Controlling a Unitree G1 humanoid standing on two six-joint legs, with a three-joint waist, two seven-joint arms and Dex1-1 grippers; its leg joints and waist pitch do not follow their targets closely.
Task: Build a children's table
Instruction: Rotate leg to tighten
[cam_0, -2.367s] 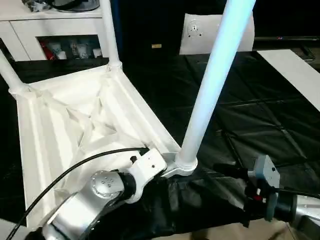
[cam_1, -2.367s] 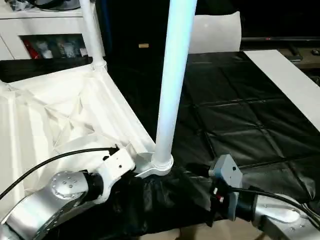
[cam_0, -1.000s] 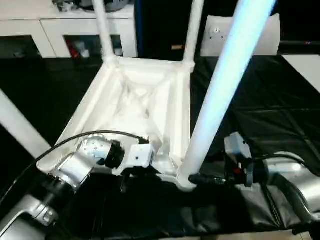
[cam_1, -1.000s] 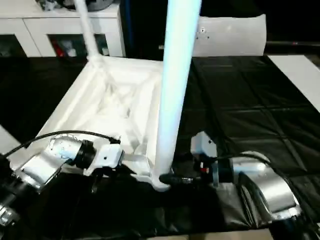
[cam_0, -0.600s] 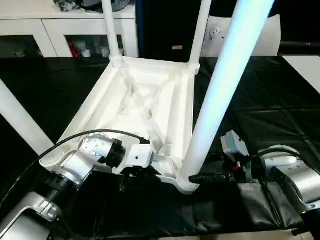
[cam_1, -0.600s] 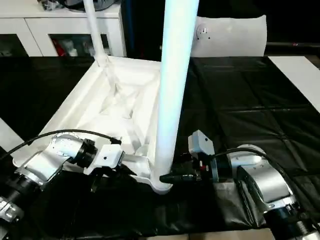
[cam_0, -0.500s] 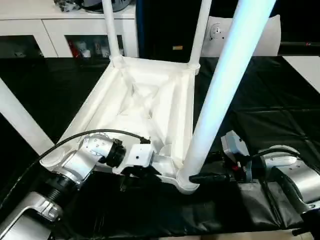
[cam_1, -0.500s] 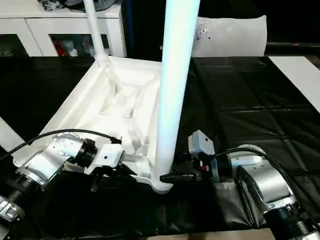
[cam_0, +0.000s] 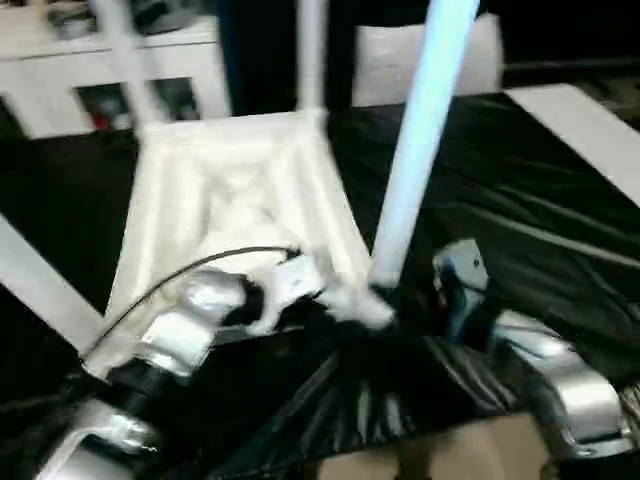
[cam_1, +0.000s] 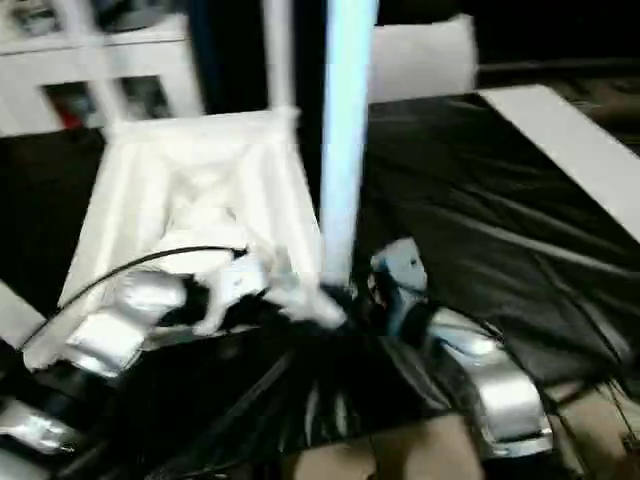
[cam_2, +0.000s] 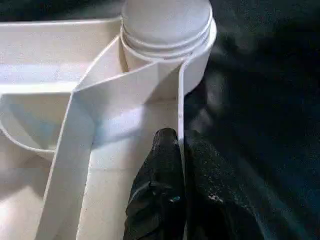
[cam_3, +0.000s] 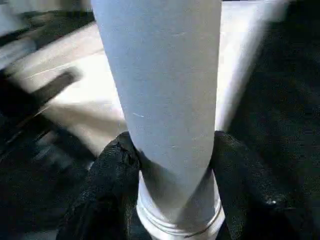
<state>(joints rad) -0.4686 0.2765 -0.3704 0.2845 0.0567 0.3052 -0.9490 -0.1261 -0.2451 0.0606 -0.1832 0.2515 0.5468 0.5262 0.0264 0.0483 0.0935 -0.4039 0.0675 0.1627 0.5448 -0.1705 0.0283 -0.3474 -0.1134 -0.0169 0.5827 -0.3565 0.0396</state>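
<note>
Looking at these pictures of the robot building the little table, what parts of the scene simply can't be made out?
- Tops of the legs: cut off by the upper edge in both eye views.
- Cabinet contents: blurred in the eye views.
- Near corner socket in the eye views: hidden behind both wrists.
- Tabletop far side: cut off by the left wrist view's edge.
- Leg base in the right wrist view: partly covered by the right gripper's fingers.

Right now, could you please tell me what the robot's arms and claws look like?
Both forearms are rounded silver metal with darker ringed joints. The left arm has a white wrist block and a thin black cable arching over it. The right arm carries a small grey box at the wrist with a red spot below it. The left claw and the right claw each have two matt black, lightly textured fingers.
</note>
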